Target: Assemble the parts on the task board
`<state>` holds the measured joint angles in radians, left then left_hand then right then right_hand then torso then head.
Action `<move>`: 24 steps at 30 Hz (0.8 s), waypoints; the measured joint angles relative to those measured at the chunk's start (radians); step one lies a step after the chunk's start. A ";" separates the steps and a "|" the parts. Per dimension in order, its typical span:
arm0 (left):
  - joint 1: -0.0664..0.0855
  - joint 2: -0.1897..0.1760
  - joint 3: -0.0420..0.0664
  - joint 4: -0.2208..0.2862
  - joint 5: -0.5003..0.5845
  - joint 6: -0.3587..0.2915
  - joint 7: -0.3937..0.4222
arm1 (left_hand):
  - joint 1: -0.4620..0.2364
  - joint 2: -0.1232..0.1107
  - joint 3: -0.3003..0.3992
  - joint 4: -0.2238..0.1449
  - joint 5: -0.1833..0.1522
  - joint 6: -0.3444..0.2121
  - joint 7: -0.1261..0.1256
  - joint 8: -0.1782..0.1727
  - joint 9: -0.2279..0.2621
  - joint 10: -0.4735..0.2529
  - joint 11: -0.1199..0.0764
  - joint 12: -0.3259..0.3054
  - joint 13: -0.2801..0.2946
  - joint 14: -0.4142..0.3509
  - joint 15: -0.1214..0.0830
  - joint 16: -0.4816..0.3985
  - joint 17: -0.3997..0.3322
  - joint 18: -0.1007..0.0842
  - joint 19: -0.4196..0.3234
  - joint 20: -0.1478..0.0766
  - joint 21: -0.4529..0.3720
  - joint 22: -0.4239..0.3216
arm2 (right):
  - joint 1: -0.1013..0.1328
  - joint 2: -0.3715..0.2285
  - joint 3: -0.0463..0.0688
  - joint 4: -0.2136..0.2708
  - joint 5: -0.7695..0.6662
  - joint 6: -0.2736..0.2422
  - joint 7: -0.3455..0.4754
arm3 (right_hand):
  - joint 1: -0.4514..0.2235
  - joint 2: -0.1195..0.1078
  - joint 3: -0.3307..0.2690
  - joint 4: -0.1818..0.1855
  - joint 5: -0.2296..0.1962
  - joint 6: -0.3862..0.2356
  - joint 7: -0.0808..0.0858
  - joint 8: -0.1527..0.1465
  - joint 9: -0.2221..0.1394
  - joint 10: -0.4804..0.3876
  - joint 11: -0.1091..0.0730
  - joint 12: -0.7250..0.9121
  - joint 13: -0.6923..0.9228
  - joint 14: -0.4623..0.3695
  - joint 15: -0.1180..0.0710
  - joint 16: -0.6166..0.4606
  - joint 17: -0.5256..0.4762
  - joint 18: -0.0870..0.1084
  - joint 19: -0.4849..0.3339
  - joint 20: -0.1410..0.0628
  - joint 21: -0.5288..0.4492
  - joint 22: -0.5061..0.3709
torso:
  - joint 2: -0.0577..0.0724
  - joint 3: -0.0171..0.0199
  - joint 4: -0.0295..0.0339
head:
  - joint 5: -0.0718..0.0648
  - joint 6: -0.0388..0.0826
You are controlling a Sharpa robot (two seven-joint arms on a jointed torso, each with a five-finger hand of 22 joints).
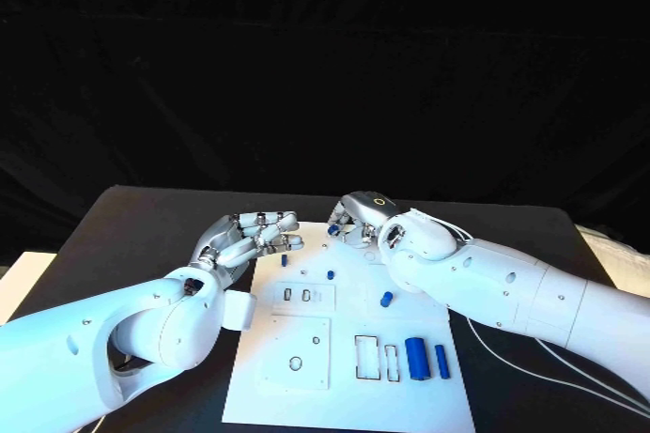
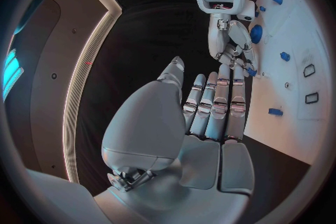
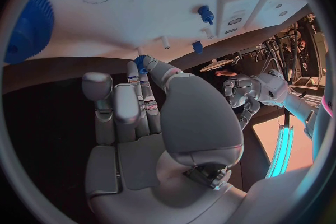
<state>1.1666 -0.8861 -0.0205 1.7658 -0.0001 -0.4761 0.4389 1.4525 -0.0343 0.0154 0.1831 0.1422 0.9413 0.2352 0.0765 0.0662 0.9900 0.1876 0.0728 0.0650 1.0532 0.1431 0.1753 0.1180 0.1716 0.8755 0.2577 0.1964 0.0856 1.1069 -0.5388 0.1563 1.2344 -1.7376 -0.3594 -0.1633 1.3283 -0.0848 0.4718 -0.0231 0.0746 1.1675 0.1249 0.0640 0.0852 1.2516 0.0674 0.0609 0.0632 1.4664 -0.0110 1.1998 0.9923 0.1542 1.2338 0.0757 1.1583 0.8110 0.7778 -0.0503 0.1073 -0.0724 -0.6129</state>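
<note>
We have a small blue part (image 3: 142, 61) pinched at the fingertips of our right hand (image 1: 363, 222), thumb against a finger, two of the other fingers curled in. It sits right at the far edge of the task board (image 1: 346, 395), near the middle of that edge, and it is too small for us to call its long axis from here. In the left wrist view the same pinch shows: blue at the tips (image 2: 250, 71), just above the white plate.

Out from there: a short blue peg (image 1: 286, 260) lies on the board just beside our left hand (image 1: 251, 238), and another blue piece (image 1: 386, 300) sits mid-board under the right forearm. Two long blue bars (image 1: 417, 358) lie side by side near the board's near right corner, next to open rectangular slots (image 1: 367, 355).

Our left hand holds nothing, fingers together and loosely curled, hovering at the board's far left edge.

The relation that matters, as we judge it: the right hand already has its part, and any seat for it lies back toward us on the board. So the right hand is the one to move; the left is nearer only to the loose peg.
</note>
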 measured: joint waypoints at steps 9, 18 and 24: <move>0.001 0.000 0.000 0.001 0.000 0.003 -0.001 | 0.000 0.000 0.000 0.000 0.000 0.000 0.000 0.000 0.000 0.000 0.000 0.000 0.000 0.000 0.000 0.000 0.000 0.000 0.000 0.000 0.000 0.000 | 0.004 0.013 0.000 -0.018 -0.002 0.012 -0.001 | -0.001 -0.001 -0.001 0.001 0.000 -0.003 0.000 -0.004 -0.002 0.000 0.000 0.000 0.002 0.000 0.000 0.000 0.000 0.000 0.000 0.000 0.000 0.000 | 0.002 -0.0005 0.0006 | 0.000 -0.006; 0.001 0.002 0.000 0.001 0.000 0.007 -0.001 | 0.004 0.004 0.003 -0.003 0.000 0.000 0.000 0.000 0.000 0.000 0.000 0.000 0.000 0.000 0.000 0.000 0.000 0.000 0.000 0.000 0.000 0.000 | 0.005 0.040 -0.006 -0.054 -0.005 0.018 -0.004 | -0.005 -0.005 0.002 0.010 0.000 -0.010 0.006 -0.007 -0.002 -0.019 0.004 0.000 0.001 0.000 0.000 0.011 0.009 0.000 -0.004 0.004 0.008 0.004 | 0.004 -0.0011 0.0012 | -0.004 -0.006; 0.002 0.002 0.000 0.001 0.000 0.008 -0.002 | 0.004 0.004 0.001 -0.004 0.000 0.000 0.000 0.000 0.000 0.000 0.000 0.000 0.000 0.000 0.000 0.000 0.000 0.000 0.000 0.000 0.000 0.000 | 0.005 0.044 -0.007 -0.059 -0.005 0.021 -0.007 | -0.028 -0.028 -0.007 0.027 -0.007 -0.056 0.020 -0.002 -0.009 -0.071 0.017 0.000 -0.003 -0.001 0.011 0.009 -0.005 0.000 -0.020 0.019 0.004 -0.017 | 0.005 -0.0012 0.0012 | -0.003 -0.008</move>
<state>1.1682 -0.8845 -0.0202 1.7670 -0.0002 -0.4680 0.4369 1.4565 -0.0303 0.0164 0.1788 0.1422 0.9413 0.2352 0.0766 0.0662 0.9899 0.1876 0.0728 0.0651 1.0532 0.1430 0.1753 0.1178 0.1716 0.8755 0.2577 0.1964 0.0853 1.1121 -0.4950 0.1489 1.1750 -1.7429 -0.3386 -0.1698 1.3004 -0.1131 0.4649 0.0039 0.0675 1.1115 0.1447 0.0621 0.0761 1.1804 0.0845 0.0610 0.0601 1.4653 -0.0004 1.2089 0.9870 0.1543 1.2140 0.0945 1.1619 0.7943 0.7831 -0.0516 0.1084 -0.0755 -0.6214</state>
